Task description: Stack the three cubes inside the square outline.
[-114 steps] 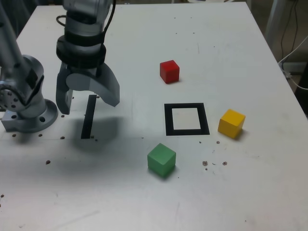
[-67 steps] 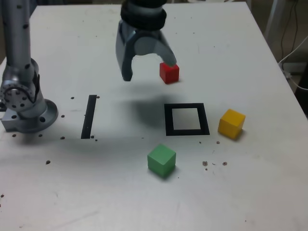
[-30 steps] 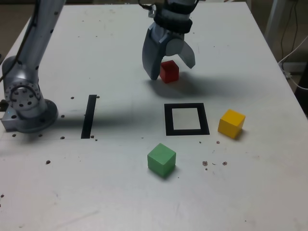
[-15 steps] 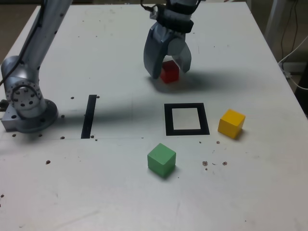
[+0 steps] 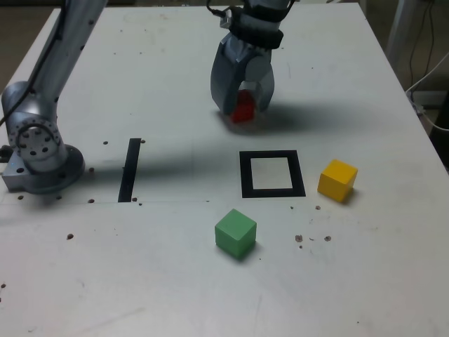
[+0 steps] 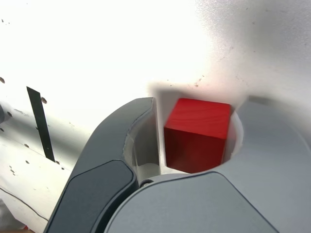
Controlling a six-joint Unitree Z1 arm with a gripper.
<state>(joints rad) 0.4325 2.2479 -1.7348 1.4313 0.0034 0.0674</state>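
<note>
Step in hand: I was taking the first pick, the red cube [image 5: 243, 110], which sat on the white table [image 5: 365, 281] at about 11 o'clock from the square outline [image 5: 272, 174] in the exterior view.
Gripper state: I read the gripper [image 5: 243, 109] as closing around the red cube, its jaws standing on either side of it. In the wrist view the red cube [image 6: 197, 135] sat nearly touching one grey finger [image 6: 121, 145]; I could not tell whether both fingers pressed it yet.
Doing it well: I judged I should finish the squeeze with the cube centred before lifting, then raise it straight up, so it would not twist or skid.
Other cubes: the green cube [image 5: 235, 233] lay at 7 o'clock from the outline, the yellow cube [image 5: 337, 180] at 3 o'clock, both outside it. The outline held nothing.
Black strip: the straight black strip [image 5: 130, 169] lay well apart, at 9 o'clock.
Change: a second earlier the jaws had stood wide over the cube; since then they had drawn in around it.
</note>
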